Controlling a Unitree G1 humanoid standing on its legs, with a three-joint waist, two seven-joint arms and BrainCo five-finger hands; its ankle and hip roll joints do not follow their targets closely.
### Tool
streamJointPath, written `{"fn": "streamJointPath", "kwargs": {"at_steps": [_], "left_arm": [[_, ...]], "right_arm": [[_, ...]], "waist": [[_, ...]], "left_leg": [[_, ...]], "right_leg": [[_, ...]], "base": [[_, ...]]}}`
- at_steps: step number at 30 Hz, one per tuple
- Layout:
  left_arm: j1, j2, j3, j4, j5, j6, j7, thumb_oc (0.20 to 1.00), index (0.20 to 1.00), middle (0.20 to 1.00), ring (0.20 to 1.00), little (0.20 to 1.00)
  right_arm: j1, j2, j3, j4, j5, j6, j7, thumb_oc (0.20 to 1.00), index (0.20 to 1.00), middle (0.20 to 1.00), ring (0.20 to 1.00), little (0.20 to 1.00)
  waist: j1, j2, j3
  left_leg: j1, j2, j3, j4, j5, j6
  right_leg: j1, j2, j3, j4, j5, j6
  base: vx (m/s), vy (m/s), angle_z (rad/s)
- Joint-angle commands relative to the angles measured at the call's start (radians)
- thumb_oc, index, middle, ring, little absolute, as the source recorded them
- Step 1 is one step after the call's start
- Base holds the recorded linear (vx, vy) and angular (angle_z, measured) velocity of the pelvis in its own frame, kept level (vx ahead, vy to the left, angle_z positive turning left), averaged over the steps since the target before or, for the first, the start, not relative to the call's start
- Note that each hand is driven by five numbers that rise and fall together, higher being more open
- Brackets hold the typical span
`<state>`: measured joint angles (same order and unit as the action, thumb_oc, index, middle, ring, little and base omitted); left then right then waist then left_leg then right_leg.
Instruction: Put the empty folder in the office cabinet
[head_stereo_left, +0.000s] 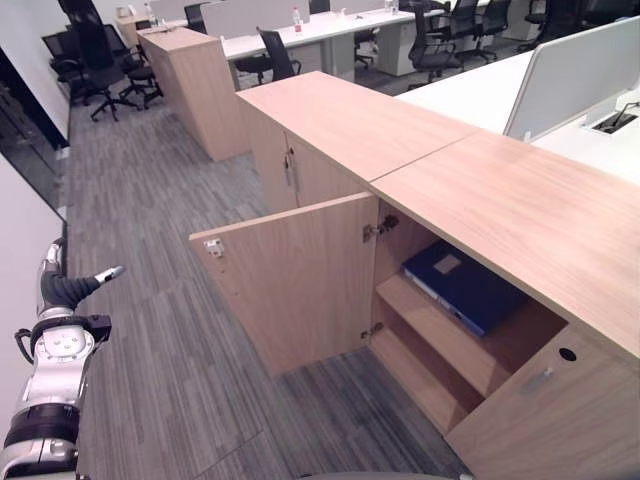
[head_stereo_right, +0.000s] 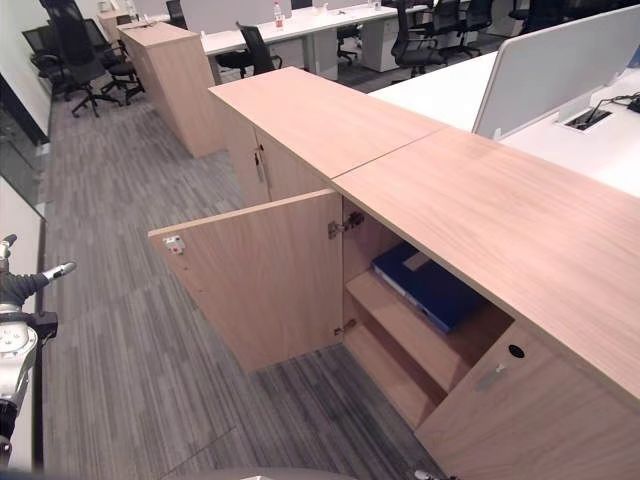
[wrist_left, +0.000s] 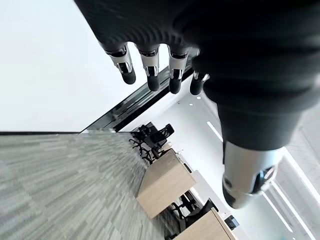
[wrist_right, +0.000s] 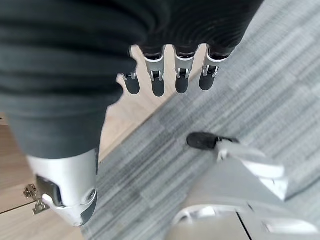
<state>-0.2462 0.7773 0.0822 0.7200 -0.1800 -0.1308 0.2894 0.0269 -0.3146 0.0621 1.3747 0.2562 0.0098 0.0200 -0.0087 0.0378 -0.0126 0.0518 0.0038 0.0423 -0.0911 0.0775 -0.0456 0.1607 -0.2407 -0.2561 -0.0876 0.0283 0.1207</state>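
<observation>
Lying flat on the upper shelf of the open cabinet (head_stereo_left: 470, 350), the blue folder (head_stereo_left: 465, 285) has its long axis running along the shelf, one long side towards the doorway. The left hand (head_stereo_left: 70, 288), fingers relaxed and empty, hangs well apart from it, beyond the swung-out door (head_stereo_left: 295, 280). The right hand (wrist_right: 170, 75), seen from its wrist, is likewise slack-fingered and holds nothing, above grey carpet (head_stereo_left: 160, 200). Judged from this, the folder is already stowed.

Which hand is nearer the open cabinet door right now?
Probably the right hand: its wrist view shows pale wood and a hinge close behind the open fingers. The left hand hangs open well out over the carpet, off to the left of the cabinet door. Neither touches it.
</observation>
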Motion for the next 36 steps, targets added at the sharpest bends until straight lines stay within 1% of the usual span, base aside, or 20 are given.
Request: {"fn": "streamJointPath", "kwargs": {"at_steps": [1, 3, 6, 8, 9, 11, 14, 15, 17, 20, 26, 29, 32, 34, 35, 36], "left_arm": [[-0.095, 0.025, -0.019, 0.012, -0.120, -0.051, -0.034, 1.000, 1.000, 1.000, 1.000, 1.000], [-0.158, 0.022, -0.065, 0.042, -0.150, -0.050, -0.049, 1.000, 1.000, 1.000, 1.000, 1.000], [-0.231, 0.007, -0.128, 0.034, -0.150, -0.041, -0.058, 1.000, 1.000, 1.000, 1.000, 1.000], [-0.255, 0.006, -0.150, 0.050, -0.147, -0.037, -0.066, 1.000, 1.000, 1.000, 1.000, 1.000], [-0.307, 0.009, -0.196, 0.086, -0.131, -0.027, -0.077, 1.000, 1.000, 1.000, 1.000, 1.000], [-0.348, 0.010, -0.231, 0.116, -0.110, -0.015, -0.088, 1.000, 1.000, 1.000, 1.000, 1.000], [-0.395, 0.003, -0.270, 0.145, -0.096, -0.006, -0.099, 1.000, 1.000, 1.000, 1.000, 1.000], [-0.419, -0.007, -0.291, 0.153, -0.086, 0.000, -0.102, 1.000, 1.000, 1.000, 1.000, 1.000], [-0.432, -0.011, -0.302, 0.169, -0.084, 0.003, -0.107, 1.000, 1.000, 1.000, 1.000, 1.000], [-0.485, -0.049, -0.341, 0.219, -0.097, 0.009, -0.114, 1.000, 1.000, 1.000, 1.000, 1.000], [-0.567, -0.106, -0.406, 0.346, -0.058, 0.037, -0.127, 1.000, 1.000, 1.000, 1.000, 1.000], [-0.605, -0.108, -0.449, 0.394, 0.018, 0.057, -0.126, 1.000, 1.000, 1.000, 1.000, 1.000], [-0.657, -0.100, -0.509, 0.447, 0.122, 0.082, -0.132, 1.000, 1.000, 1.000, 1.000, 1.000], [-0.701, -0.090, -0.569, 0.486, 0.233, 0.101, -0.142, 1.000, 1.000, 1.000, 1.000, 1.000], [-0.740, -0.076, -0.633, 0.504, 0.343, 0.119, -0.155, 1.000, 1.000, 1.000, 1.000, 1.000], [-0.741, -0.076, -0.634, 0.505, 0.343, 0.119, -0.155, 1.000, 1.000, 1.000, 1.000, 1.000]], "right_arm": [[-0.048, -0.040, -0.004, 0.012, 0.042, -0.006, -0.005, 1.000, 1.000, 1.000, 1.000, 1.000], [-0.055, -0.039, -0.002, 0.008, 0.051, -0.003, -0.003, 1.000, 1.000, 1.000, 1.000, 1.000], [-0.065, -0.044, -0.004, 0.001, 0.057, 0.002, -0.004, 1.000, 1.000, 1.000, 1.000, 1.000], [-0.070, -0.046, -0.004, -0.001, 0.058, 0.004, -0.003, 1.000, 1.000, 1.000, 1.000, 1.000], [-0.079, -0.055, -0.002, -0.007, 0.060, 0.007, -0.003, 1.000, 1.000, 1.000, 1.000, 1.000], [-0.088, -0.064, -0.004, -0.016, 0.064, 0.008, -0.006, 1.000, 1.000, 1.000, 1.000, 1.000], [-0.100, -0.072, -0.009, -0.019, 0.071, 0.012, -0.008, 1.000, 1.000, 1.000, 1.000, 1.000], [-0.105, -0.078, -0.010, -0.019, 0.074, 0.015, -0.011, 1.000, 1.000, 1.000, 1.000, 1.000], [-0.106, -0.078, -0.010, -0.018, 0.074, 0.017, -0.012, 1.000, 1.000, 1.000, 1.000, 1.000], [-0.113, -0.076, 0.002, -0.009, 0.064, 0.026, -0.014, 1.000, 1.000, 1.000, 1.000, 1.000], [-0.120, -0.070, 0.031, -0.017, 0.053, 0.029, -0.018, 1.000, 1.000, 1.000, 1.000, 1.000], [-0.123, -0.071, 0.048, -0.026, 0.042, 0.029, -0.017, 1.000, 1.000, 1.000, 1.000, 1.000], [-0.128, -0.071, 0.062, -0.028, 0.031, 0.029, -0.013, 1.000, 1.000, 1.000, 1.000, 1.000], [-0.134, -0.076, 0.074, -0.028, 0.019, 0.031, -0.009, 1.000, 1.000, 1.000, 1.000, 1.000], [-0.141, -0.081, 0.083, -0.028, 0.007, 0.033, -0.010, 1.000, 1.000, 1.000, 1.000, 1.000], [-0.141, -0.080, 0.082, -0.028, 0.007, 0.033, -0.010, 1.000, 1.000, 1.000, 1.000, 1.000]], "waist": [[0.002, 0.035, -0.011], [-0.004, 0.030, -0.016], [-0.008, 0.026, -0.016], [-0.009, 0.024, -0.015], [-0.016, 0.024, -0.011], [-0.019, 0.019, -0.001], [-0.019, 0.010, 0.011], [-0.021, 0.003, 0.020], [-0.021, 0.000, 0.022], [-0.028, -0.012, 0.027], [-0.038, -0.031, 0.031], [-0.041, -0.041, 0.032], [-0.041, -0.052, 0.038], [-0.044, -0.059, 0.047], [-0.044, -0.066, 0.053], [-0.043, -0.067, 0.052]], "left_leg": [[0.024, 0.032, -0.001, 0.004, -0.109, -0.011], [0.030, 0.013, 0.009, 0.004, -0.122, 0.002], [0.036, -0.014, 0.020, 0.004, -0.135, 0.022], [0.038, -0.023, 0.027, 0.004, -0.140, 0.029], [0.041, -0.037, 0.038, 0.004, -0.146, 0.040], [0.047, -0.049, 0.052, 0.004, -0.154, 0.052], [0.054, -0.061, 0.075, 0.004, -0.163, 0.065], [0.057, -0.065, 0.091, 0.004, -0.167, 0.072], [0.059, -0.067, 0.098, 0.004, -0.169, 0.074], [0.062, -0.072, 0.113, 0.004, -0.173, 0.082], [0.069, -0.078, 0.132, 0.004, -0.180, 0.090], [0.069, -0.078, 0.139, 0.004, -0.182, 0.092], [0.067, -0.077, 0.145, 0.004, -0.182, 0.093], [0.065, -0.075, 0.145, 0.004, -0.182, 0.094], [0.061, -0.074, 0.146, 0.004, -0.180, 0.095], [0.058, -0.075, 0.147, 0.004, -0.179, 0.095]], "right_leg": [[-0.043, 0.026, 0.052, 0.051, -0.055, 0.041], [-0.049, 0.004, 0.060, 0.058, -0.045, 0.056], [-0.068, -0.026, 0.077, 0.076, -0.028, 0.075], [-0.078, -0.034, 0.085, 0.084, -0.023, 0.081], [-0.097, -0.051, 0.097, 0.105, -0.011, 0.090], [-0.116, -0.065, 0.110, 0.124, 0.006, 0.098], [-0.133, -0.078, 0.114, 0.131, 0.043, 0.111], [-0.144, -0.084, 0.107, 0.136, 0.067, 0.117], [-0.148, -0.086, 0.108, 0.137, 0.077, 0.121], [-0.155, -0.092, 0.103, 0.136, 0.108, 0.129], [-0.162, -0.095, 0.095, 0.128, 0.138, 0.135], [-0.166, -0.094, 0.092, 0.120, 0.149, 0.139], [-0.172, -0.092, 0.088, 0.114, 0.158, 0.141], [-0.174, -0.088, 0.087, 0.113, 0.159, 0.141], [-0.178, -0.086, 0.085, 0.111, 0.161, 0.141], [-0.180, -0.086, 0.086, 0.110, 0.163, 0.141]], "base": [[0.04, 0.228, -0.12], [0.03, 0.205, -0.21], [0.01, 0.205, -0.14], [0.00, 0.157, -0.22], [0.00, 0.185, -0.26], [0.00, 0.183, -0.27], [-0.02, 0.108, -0.30], [-0.01, 0.080, -0.33], [0.00, 0.057, -0.26], [0.00, 0.050, -0.20], [0.00, 0.036, -0.14], [0.00, 0.013, -0.08], [-0.01, 0.006, -0.03], [-0.02, 0.000, -0.01], [-0.03, 0.000, -0.02], [-0.03, -0.004, -0.10]]}}
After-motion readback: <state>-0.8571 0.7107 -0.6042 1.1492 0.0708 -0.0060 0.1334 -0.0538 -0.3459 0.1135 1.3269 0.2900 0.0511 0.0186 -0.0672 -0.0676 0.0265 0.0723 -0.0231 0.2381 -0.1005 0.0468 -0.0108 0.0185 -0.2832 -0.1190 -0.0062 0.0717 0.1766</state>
